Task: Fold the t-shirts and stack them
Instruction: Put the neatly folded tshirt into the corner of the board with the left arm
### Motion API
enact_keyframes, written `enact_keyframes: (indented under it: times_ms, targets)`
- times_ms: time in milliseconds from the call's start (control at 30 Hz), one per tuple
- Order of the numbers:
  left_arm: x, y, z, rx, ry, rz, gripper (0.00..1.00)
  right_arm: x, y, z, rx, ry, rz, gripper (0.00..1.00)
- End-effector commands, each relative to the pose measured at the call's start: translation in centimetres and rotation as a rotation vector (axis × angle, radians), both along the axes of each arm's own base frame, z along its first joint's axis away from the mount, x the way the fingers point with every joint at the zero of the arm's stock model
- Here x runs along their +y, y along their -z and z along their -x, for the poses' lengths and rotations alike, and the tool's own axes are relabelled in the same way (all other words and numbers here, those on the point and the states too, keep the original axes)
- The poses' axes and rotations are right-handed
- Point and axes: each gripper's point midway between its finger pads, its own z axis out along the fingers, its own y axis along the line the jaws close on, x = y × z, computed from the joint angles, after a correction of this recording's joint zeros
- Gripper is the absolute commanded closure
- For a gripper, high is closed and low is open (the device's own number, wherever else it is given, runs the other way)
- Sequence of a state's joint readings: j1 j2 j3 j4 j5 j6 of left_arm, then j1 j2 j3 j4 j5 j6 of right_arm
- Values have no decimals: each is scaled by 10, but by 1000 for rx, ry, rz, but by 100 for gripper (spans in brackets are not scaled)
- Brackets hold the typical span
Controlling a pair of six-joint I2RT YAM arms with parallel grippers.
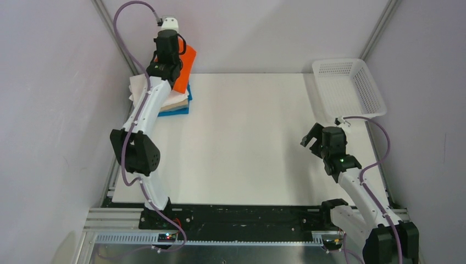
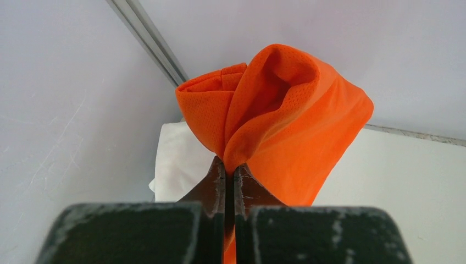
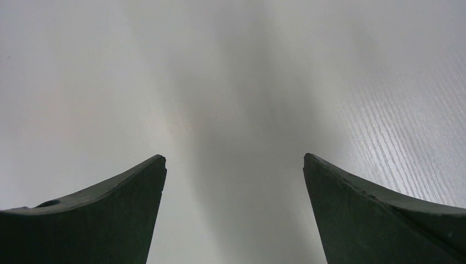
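Observation:
A bright orange t-shirt (image 1: 186,67) hangs bunched at the far left corner, over a pile of folded shirts (image 1: 175,101) with white, beige and blue layers. My left gripper (image 2: 230,164) is shut on a fold of the orange t-shirt (image 2: 286,110) and holds it above the pile; a white shirt (image 2: 178,159) shows beneath. In the top view the left arm (image 1: 167,47) covers much of the pile. My right gripper (image 1: 314,141) is open and empty over the bare table at the right; its fingers (image 3: 132,198) stand wide apart.
A white plastic mesh basket (image 1: 348,88) sits at the far right corner, partly over the table edge. The white table (image 1: 247,143) has walls close behind and at both sides. A metal frame rail (image 2: 148,41) runs down the corner by the pile.

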State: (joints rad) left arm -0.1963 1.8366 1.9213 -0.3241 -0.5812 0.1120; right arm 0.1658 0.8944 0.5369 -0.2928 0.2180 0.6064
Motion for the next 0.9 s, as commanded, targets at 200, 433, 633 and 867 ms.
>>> enact_keyframes:
  times_ms: [200,433,633,867]
  targets:
    - [32,39,-27,0,-72,139,100,-7,-1,-9,-25,32,21,1]
    - [75,71,-31,40,-197,144,100,-7,-1,-9,-22,37,19,1]
    - [118,105,-27,68,-304,234,100,-7,1,-10,-18,36,20,1]
    - [152,144,-18,113,-368,314,100,-6,4,-12,-12,36,21,1]
